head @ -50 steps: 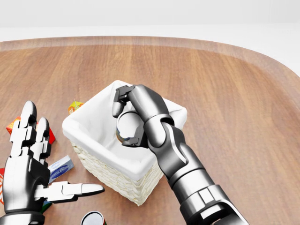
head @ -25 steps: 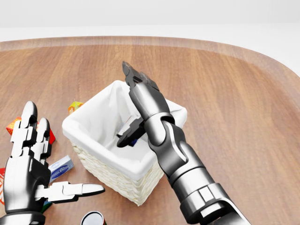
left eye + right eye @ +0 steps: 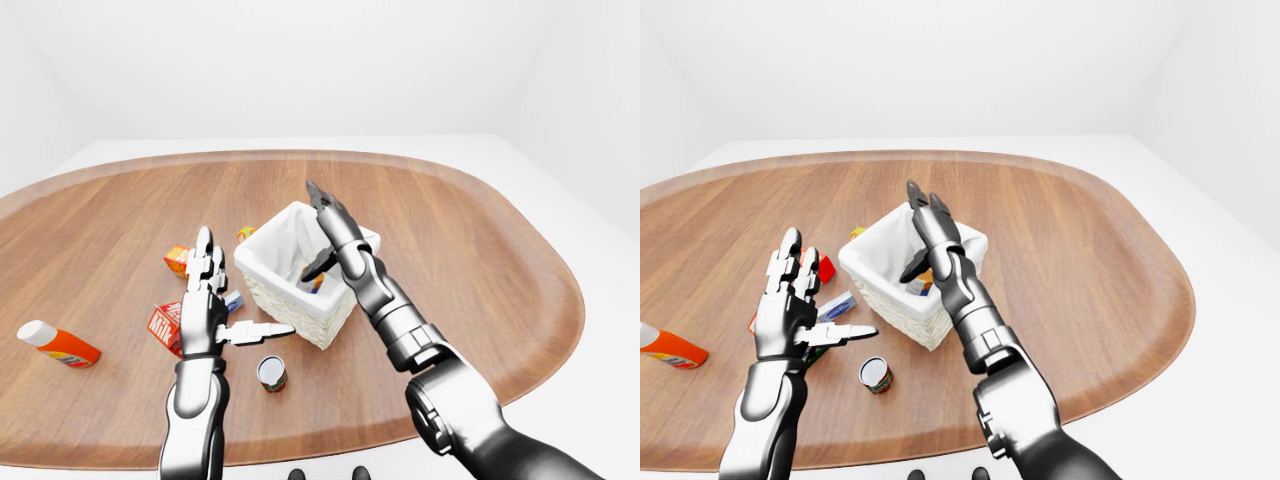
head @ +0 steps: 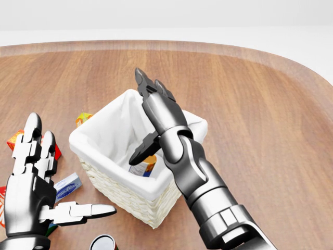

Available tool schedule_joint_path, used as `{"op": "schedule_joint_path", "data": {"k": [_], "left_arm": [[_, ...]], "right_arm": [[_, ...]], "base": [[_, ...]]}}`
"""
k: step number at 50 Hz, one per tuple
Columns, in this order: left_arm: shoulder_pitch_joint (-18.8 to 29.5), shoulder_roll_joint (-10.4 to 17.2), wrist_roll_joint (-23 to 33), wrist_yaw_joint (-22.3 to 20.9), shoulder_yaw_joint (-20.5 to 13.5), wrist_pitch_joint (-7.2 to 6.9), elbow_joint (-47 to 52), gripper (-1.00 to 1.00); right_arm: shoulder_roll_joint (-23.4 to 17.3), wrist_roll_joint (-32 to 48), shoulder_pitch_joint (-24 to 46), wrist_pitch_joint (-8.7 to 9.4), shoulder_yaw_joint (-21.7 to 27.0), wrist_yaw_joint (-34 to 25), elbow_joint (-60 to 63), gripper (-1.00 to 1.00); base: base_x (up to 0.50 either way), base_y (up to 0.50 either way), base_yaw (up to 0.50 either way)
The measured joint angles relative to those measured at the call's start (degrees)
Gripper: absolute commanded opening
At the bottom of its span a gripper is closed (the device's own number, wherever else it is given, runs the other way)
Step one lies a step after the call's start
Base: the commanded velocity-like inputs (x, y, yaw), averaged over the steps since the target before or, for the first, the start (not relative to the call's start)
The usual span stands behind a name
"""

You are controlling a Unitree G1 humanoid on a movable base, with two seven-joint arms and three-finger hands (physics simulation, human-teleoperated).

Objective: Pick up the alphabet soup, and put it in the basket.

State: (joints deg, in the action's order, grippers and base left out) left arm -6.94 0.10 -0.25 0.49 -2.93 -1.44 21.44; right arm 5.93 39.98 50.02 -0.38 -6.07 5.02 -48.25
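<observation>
A big brown wooden tabletop (image 3: pixel 480 250) has small things on it. A white and orange bottle (image 3: pixel 56 343) lies on its side, far to the left of the fingers. A red milk box (image 3: pixel 163 325) sits just left of them. A small can (image 3: pixel 271 373) stands just below the pointing finger.

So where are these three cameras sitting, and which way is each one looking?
Head view: on the robot's head, tilted down close over the basket; the open right hand above it, the open left hand at lower left, the soup can inside.
Left-eye view: on the head, looking wider across the whole wooden table; both arms enter from the bottom.
Right-eye view: its twin, set slightly to the side, nearly the same picture.
Shared: all three show the basket and both hands.
</observation>
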Motion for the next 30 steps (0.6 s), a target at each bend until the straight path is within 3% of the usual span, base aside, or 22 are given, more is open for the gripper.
{"op": "schedule_joint_path", "data": {"k": [30], "left_arm": [[-0.1,0.0,0.2,0.1,0.1,-0.01,0.0,1.00]], "right_arm": [[-0.4,-0.7,0.6,-0.16,0.5,1.4,2.9,1.00]], "base": [[0.00,0.00,0.00]]}}
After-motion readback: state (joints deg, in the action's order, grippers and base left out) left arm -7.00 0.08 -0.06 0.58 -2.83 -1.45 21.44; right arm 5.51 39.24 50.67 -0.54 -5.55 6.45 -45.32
